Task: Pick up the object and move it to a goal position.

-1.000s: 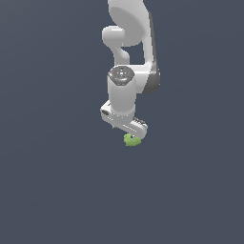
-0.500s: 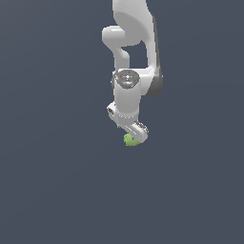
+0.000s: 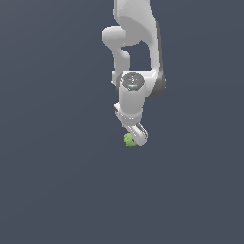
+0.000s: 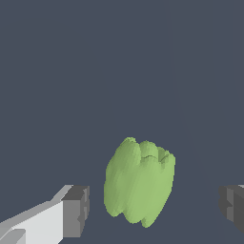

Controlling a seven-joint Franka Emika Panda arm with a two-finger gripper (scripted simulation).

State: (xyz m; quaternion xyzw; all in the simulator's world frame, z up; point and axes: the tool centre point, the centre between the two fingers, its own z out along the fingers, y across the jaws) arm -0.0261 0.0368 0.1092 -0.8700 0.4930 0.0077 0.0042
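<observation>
Lowering over the past second, the white gripper (image 3: 135, 138) has come down from just above the green object (image 3: 129, 140) until its tip sits level with it in the exterior view, and the wrist has turned a little on the way. No desk edge or corner shows in either picture, only a plain dark surface, so the object can only be placed as lying near the middle of the exterior view, touching or almost touching the gripper's lower end on the exterior view's left. From the wrist view the fingers stand spread wide, one dark pad (image 4: 76, 211) on each side of the lumpy, ribbed object (image 4: 139, 183), with clear gaps between pads and green surface, so nothing is gripped yet. Its long axis runs across the line joining the pads, which looks favourable for closing on its narrower width.
</observation>
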